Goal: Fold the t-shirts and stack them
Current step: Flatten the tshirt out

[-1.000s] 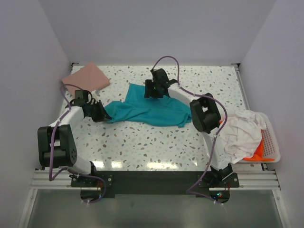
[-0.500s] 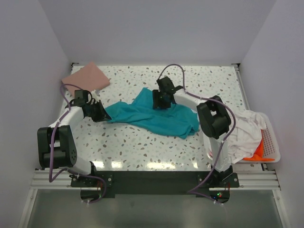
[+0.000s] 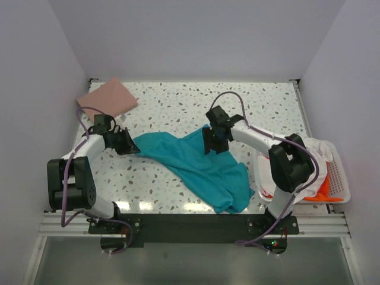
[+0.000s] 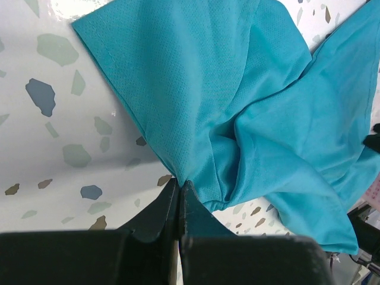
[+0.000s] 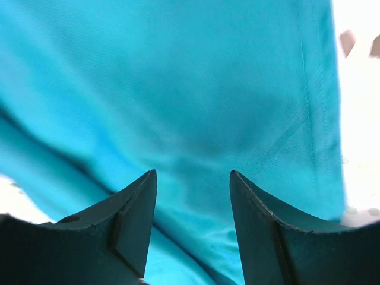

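Teal shirt (image 3: 202, 172) lies unfolded and rumpled across the speckled table (image 3: 166, 193), running as a slanted band. Its widest, bunched end sits nearest the arm bases, and its narrow end reaches away to the left.

Left gripper (image 3: 129, 144) sits at that narrow left end. In the wrist view its fingers are pressed together on the shirt's hemmed edge (image 4: 180, 189), with the cloth fanning out beyond the pinch in loose folds (image 4: 237, 107).

Right gripper (image 3: 212, 141) is over the shirt's far edge, about midway along it. Its own camera shows the two black fingers (image 5: 133, 214) standing apart, with teal cloth (image 5: 196, 89) filling the view behind and between them. A seam runs down the right side of that view. The cloth there is blurred, and whether the tips touch it I cannot tell.

Right of the teal shirt, and apart from it, a white slotted basket (image 3: 339, 178) holds a crumpled white shirt (image 3: 303, 163) that spills over its rim. An orange shirt (image 3: 326, 190) shows under the white one at the basket's near side.

Far beyond the teal shirt's left end, well apart from it, a pink shirt (image 3: 107, 97) lies folded flat in the back corner.
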Available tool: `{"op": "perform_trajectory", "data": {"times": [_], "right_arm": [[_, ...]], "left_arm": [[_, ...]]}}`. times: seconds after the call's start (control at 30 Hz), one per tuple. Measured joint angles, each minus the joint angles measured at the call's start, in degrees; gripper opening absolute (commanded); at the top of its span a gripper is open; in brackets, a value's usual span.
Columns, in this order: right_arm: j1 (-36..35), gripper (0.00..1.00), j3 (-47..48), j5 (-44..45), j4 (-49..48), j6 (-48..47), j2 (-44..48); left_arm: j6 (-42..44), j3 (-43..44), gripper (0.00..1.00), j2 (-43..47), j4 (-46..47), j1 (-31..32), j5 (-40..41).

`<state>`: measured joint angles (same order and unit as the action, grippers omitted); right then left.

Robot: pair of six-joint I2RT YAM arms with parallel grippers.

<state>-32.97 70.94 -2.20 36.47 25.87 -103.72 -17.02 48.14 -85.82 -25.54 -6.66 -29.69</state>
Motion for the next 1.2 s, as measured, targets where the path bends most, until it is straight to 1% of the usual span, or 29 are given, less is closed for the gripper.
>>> {"op": "perform_trajectory", "data": {"times": [0.07, 0.2, 0.3, 0.4, 0.5, 0.67, 0.97, 1.2], "right_arm": [[-0.1, 0.57, 2.8, 0.7, 1.0, -0.1, 1.1], [-0.1, 0.57, 13.7, 4.6, 1.5, -1.3, 0.1], [-0.1, 0.56, 23.1, 8.7, 0.8, -2.6, -4.0], [-0.1, 0.56, 28.3, 11.9, 0.2, -3.7, -9.3], [0.2, 0.55, 29.2, 14.4, 0.2, -4.7, -14.6], [1.0, 0.54, 29.3, 16.2, 0.9, -5.6, -20.3], [3.0, 0.54, 30.7, 16.6, -0.1, -7.2, -21.0], [3.4, 0.52, 32.0, 15.4, -1.0, -8.0, -23.9]], "left_arm": [[0.2, -0.2, 0.0, 0.0, 0.0, 0.0, -0.1], [0.2, -0.2, 0.0, 0.0, 0.2, 0.0, -0.4], [0.1, -0.2, 0.0, 0.0, 0.5, 0.0, -1.0], [-0.1, -0.2, 0.0, 0.0, 0.7, 0.0, -1.4], [-0.4, -0.2, 0.0, 0.0, 0.8, 0.0, -1.6], [-0.4, -0.2, 0.0, 0.6, 0.8, 0.0, -1.6], [-1.0, -0.2, 0.0, 1.6, 0.7, 0.0, -1.6], [-1.5, -0.3, 0.0, 1.8, 0.7, 0.0, -1.5]]}}
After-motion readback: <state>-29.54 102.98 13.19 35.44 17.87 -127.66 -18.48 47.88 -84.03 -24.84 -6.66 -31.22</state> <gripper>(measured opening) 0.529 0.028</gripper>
